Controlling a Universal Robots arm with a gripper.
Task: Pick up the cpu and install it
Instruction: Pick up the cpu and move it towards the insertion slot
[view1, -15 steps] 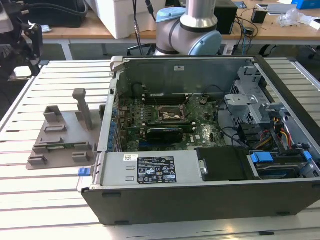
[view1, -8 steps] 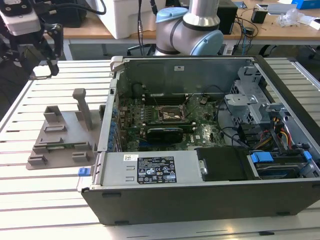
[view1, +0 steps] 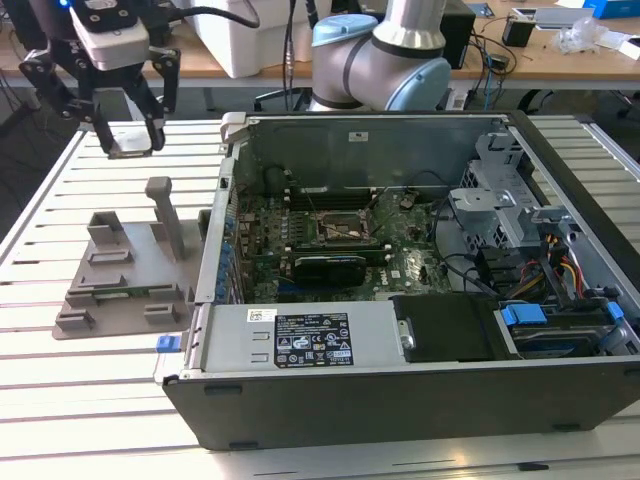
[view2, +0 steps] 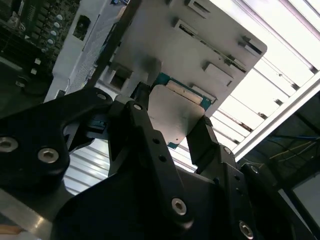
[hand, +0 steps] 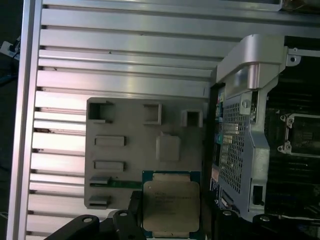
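The cpu (hand: 171, 202) is a flat square chip with a silvery top plate and a green edge. My gripper (hand: 172, 222) is shut on it, one black finger (hand: 134, 207) on each side. In the second wrist view the cpu (view2: 176, 107) shows its underside between the fingers (view2: 204, 136). In the exterior view my gripper (view1: 128, 135) hangs at the far left, above the table and beyond the grey holder tray (view1: 120, 275), with the cpu (view1: 131, 150) lifted off the tray. The open socket (view1: 343, 229) lies on the motherboard inside the case.
An open computer case (view1: 420, 300) lies on the slatted metal table (view1: 80, 400) on the exterior view's right, with a black graphics card (view1: 330, 268), cables and drive bays inside. The case's rear wall (hand: 245, 150) stands beside the holder tray (hand: 125, 150). Desks with clutter stand behind.
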